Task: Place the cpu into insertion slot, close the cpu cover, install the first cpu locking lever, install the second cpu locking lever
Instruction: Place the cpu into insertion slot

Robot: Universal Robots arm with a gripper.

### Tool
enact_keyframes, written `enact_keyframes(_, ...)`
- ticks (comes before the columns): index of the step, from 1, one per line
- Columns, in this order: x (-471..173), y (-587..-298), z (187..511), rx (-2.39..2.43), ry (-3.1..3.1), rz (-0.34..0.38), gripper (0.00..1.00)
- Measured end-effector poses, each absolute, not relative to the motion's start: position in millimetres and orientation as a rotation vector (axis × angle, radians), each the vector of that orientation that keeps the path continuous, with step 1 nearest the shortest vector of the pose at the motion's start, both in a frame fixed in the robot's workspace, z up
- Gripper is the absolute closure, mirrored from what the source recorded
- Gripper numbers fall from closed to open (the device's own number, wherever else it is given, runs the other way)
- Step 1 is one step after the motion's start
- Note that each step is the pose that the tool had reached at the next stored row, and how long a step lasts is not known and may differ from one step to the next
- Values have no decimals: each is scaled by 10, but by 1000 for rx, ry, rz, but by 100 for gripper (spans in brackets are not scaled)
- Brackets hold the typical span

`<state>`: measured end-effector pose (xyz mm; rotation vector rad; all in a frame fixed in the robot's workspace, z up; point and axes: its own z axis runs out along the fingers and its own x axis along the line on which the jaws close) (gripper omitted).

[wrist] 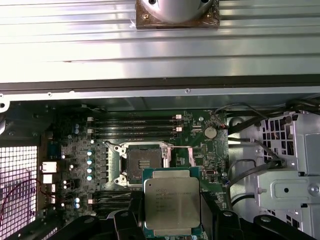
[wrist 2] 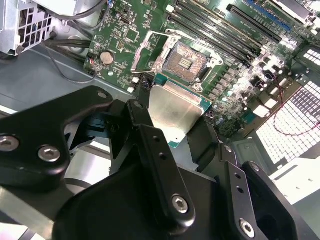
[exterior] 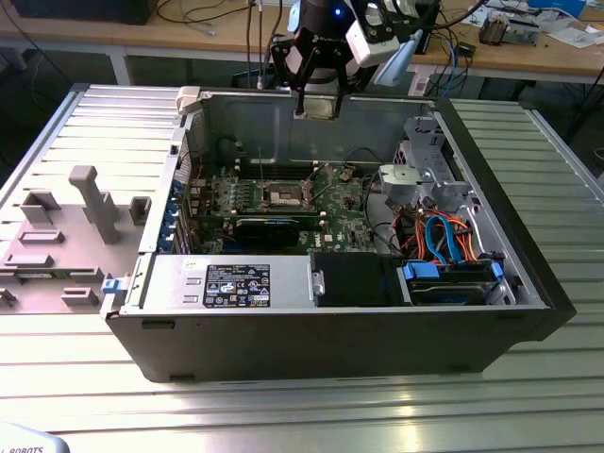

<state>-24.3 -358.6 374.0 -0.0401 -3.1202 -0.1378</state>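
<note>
metal table (exterior: pixel 85 377), open case (exterior: pixel 330 344): cpu (wrist 2: pixel 175 112) aloft

the gripper (exterior: pixel 316 90) hangs over the case's rear wall, its fingers (wrist 2: pixel 140 117) closed on the cpu's edges. below, the insertion slot (wrist 2: pixel 186 62) sits bare, the cpu cover (wrist 2: pixel 150 52) open beside it. a tilted or offset descent could bend socket pins. memory slots (wrist 2: pixel 215 25) and the cover's frame leave little side room.

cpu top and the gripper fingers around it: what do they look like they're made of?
cpu: probably metal on top, dull silver-grey with a soft, brushed-looking glare, sitting on a thin green board edge. fingers: matte black bars fixed with silver screws. Could be anodised metal or hard plastic; the look does not settle it.
</note>
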Motion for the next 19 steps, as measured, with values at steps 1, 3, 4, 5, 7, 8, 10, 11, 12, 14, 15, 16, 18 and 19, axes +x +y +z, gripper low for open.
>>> enact_keyframes(1,-243,-3587,3739,-40,-3120,-137,45)
enact_keyframes(3,-243,-3590,3733,-40,-3120,-138,45)
enact_keyframes(4,-243,-3591,3732,-40,-3120,-138,45)
enact_keyframes(5,-244,-3594,3730,-40,-3120,-138,45)
enact_keyframes(7,-247,-3605,3725,-40,-3120,-138,45)
enact_keyframes(8,-247,-3605,3724,-40,-3120,-137,45)
enact_keyframes(10,-247,-3607,3716,-40,-3120,-137,45)
enact_keyframes(11,-247,-3607,3714,-40,-3120,-137,45)
enact_keyframes(12,-247,-3608,3712,-40,-3120,-137,45)
enact_keyframes(14,-247,-3608,3705,-40,-3120,-138,45)
enact_keyframes(15,-247,-3608,3703,-40,-3120,-138,45)
enact_keyframes(16,-247,-3609,3697,-40,-3120,-137,45)
enact_keyframes(18,-247,-3609,3691,-40,-3120,-137,45)
enact_keyframes(19,-247,-3609,3689,-40,-3120,-138,45)
